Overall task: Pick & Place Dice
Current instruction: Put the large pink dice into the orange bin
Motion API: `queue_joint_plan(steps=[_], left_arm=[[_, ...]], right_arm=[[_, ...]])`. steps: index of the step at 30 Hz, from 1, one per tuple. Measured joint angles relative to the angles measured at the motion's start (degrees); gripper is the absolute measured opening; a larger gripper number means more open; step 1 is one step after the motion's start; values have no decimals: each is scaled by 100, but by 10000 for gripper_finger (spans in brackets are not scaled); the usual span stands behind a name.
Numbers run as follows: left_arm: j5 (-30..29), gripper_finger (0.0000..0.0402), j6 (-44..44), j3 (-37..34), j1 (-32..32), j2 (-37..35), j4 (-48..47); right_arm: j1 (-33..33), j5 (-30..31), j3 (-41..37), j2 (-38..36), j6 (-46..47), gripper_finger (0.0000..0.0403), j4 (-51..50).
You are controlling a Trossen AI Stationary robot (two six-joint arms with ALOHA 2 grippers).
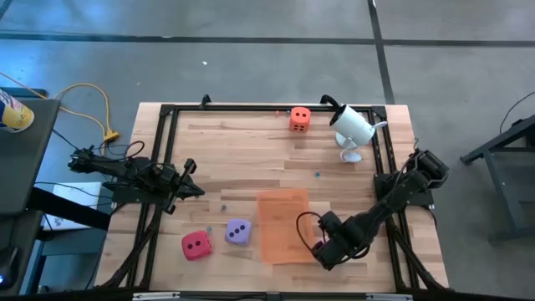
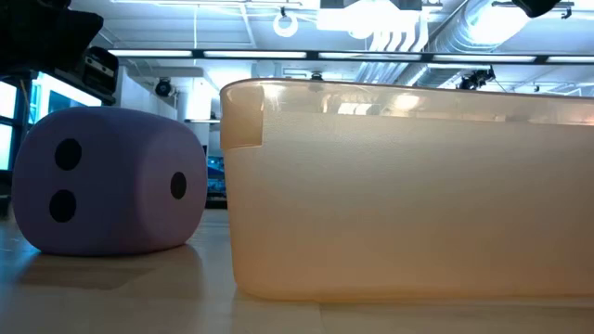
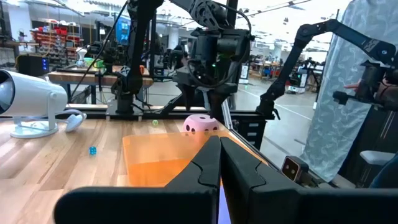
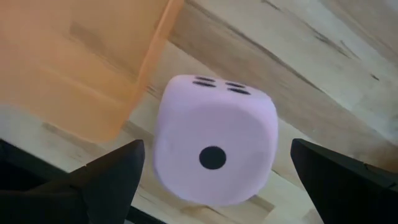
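Wooden table [image 1: 251, 138] with a black frame. Nearest edge: red die [image 1: 196, 245] and purple die [image 1: 238, 232] side by side, just left of the orange translucent container [image 1: 282, 224]. Right gripper [image 1: 322, 249] hovers spread wide above the pink die [image 4: 214, 138] beside that container, not clamping it. Left gripper [image 1: 196, 191] is pressed together mid-left, holding nothing. Far edge: orange die [image 1: 300, 119] near the white camera [image 1: 353, 125].

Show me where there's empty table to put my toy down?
The biggest bare patch is mid-table, between the orange die, the shut left gripper and the bin. It's crowded by the bin: the purple die and red die on one side, the open right gripper above the pink die on the other.
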Motion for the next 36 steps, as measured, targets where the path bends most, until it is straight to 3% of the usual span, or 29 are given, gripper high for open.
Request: queue_joint_plan(steps=[27, 36], left_arm=[[2, 0, 0, 0, 0, 0, 9], [0, 0, 0, 0, -1, 2, 27]], right_arm=[[0, -360, 7, 528, 339, 394, 14], [19, -232, 13, 737, 494, 394, -3]])
